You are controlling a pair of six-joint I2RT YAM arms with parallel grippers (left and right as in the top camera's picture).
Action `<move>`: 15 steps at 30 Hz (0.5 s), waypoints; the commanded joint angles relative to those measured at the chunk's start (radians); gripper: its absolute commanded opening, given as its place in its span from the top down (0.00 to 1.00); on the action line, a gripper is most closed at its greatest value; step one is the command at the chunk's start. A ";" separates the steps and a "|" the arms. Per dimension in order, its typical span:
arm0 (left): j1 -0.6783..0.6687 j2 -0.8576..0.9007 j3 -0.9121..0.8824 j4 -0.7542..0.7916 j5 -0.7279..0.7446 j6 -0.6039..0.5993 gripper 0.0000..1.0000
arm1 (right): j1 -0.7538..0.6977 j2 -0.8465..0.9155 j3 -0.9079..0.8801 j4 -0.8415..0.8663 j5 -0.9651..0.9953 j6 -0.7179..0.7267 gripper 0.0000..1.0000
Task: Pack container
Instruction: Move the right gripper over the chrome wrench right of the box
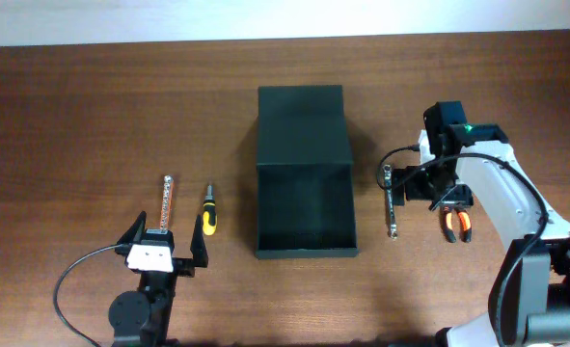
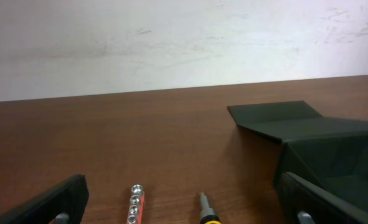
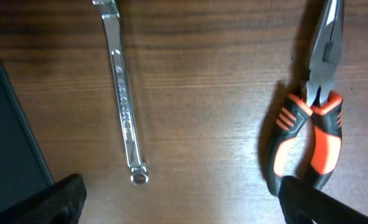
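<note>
the matte dark green-black rectangular container [image 1: 304,207] sits in the middle of the brown wooden table [image 1: 72,116], its hinged flap lid folded back away from the arms, and its inside looks bare. nothing appears packed yet.

the right gripper [image 1: 431,190] hangs low over the table with its jaws spread wide and nothing between them. it is just right of the container, with the slim silver wrench [image 3: 124,106] on one side and the orange-and-black long-nose pliers [image 3: 314,124] on the other. the left gripper [image 1: 169,239] is also wide open and empty, by the near ends of the yellow-handled screwdriver [image 1: 208,212] and the red strip of silver sockets [image 1: 166,200].

the right arm looks set to choose a tool. the risk is in its aim: centred between the two, the jaws could close on bare wood, or nudge one tool while reaching for the other. the wrench lies flat and thin, so the fingers may scrape the table and skid it toward the container wall rather than lift it.
</note>
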 commanded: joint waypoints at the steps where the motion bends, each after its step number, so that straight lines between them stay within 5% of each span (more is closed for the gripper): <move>1: 0.007 -0.008 -0.006 -0.003 -0.007 0.015 0.01 | 0.004 0.004 0.021 0.014 -0.020 0.000 0.01; 15: 0.007 -0.008 -0.006 -0.003 -0.007 0.015 0.01 | 0.008 0.006 0.021 0.044 0.057 -0.045 0.01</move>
